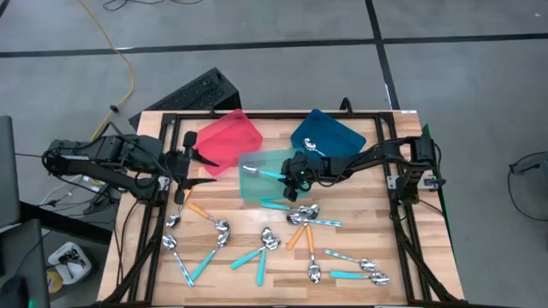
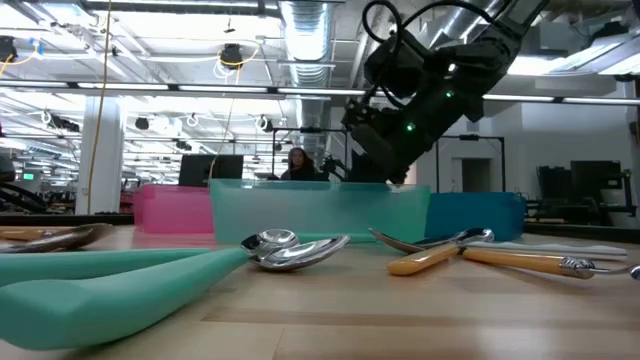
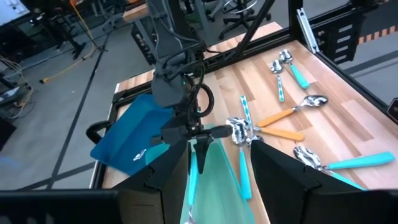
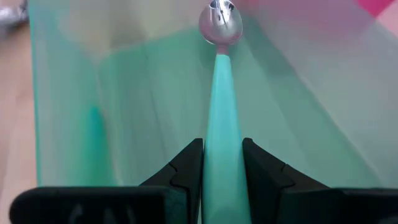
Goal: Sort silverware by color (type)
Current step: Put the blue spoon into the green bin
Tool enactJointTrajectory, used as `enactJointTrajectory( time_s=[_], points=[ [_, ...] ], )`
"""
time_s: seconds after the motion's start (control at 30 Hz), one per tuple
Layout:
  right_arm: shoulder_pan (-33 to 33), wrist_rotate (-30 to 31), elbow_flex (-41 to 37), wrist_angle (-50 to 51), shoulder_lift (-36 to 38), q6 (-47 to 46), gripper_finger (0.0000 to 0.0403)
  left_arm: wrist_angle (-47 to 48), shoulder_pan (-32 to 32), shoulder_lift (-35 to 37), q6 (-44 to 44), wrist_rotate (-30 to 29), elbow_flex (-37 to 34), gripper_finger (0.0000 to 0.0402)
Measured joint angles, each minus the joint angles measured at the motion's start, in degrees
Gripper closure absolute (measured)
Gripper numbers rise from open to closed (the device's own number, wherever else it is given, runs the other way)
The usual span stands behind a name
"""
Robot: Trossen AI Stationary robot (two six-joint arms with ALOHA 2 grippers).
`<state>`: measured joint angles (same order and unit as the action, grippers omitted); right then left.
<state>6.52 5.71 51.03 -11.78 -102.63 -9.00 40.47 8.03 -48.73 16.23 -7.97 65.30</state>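
Right wrist view — no writing; right gripper [image 4: 222, 163] grips teal spoon [image 4: 222, 93].

- Wooden counter [image 1: 257, 287], light planks, framed by black rails.
- Red tray [image 1: 227, 137] on the counter's far side, toward the left.
- Teal tray [image 1: 257, 192], translucent, just in front of the red tray and touching or overlapping its near corner.
- Blue tray [image 1: 338, 133] far right, beside the teal tray.
- Grey floor [image 1: 257, 26] around the counter, marked with dark lines.
- Yellow cable [image 1: 111, 51] trailing across the floor, far left.
- Black keyboard-like object [image 1: 197, 90] on the floor behind the counter.
- A person [image 2: 297, 163] sits in the room behind the trays, low view.
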Motion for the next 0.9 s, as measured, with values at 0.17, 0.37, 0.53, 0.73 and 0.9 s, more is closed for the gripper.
enactJointTrajectory(
  time_s=[0.17,0.37,0.53,0.73,0.9],
  points=[
    [0.4,0.2,0.2,-0.5,0.2,0.0,0.0287,0.0,0.0,0.0,0.0,0.0,0.0,0.0241],
    [0.8,1.4,0.3,1.1,-1.6,-0.7,0.0287,0.0,0.0,0.0,0.0,-0.2,0.0,0.0241],
    [0.6,1.4,0.3,1.5,-2.2,-1.3,0.0285,0.0,0.0,0.0,0.0,-0.2,0.0,0.0241],
    [0.6,1.5,0.4,2.2,-2.1,-1.9,0.0274,0.0,0.0,0.0,0.0,-0.2,0.0,0.0241],
    [0.5,1.2,0.3,2.3,-2.1,-2.2,0.0269,0.0,0.0,0.0,0.0,-0.2,0.0,0.0241]
  ],
)
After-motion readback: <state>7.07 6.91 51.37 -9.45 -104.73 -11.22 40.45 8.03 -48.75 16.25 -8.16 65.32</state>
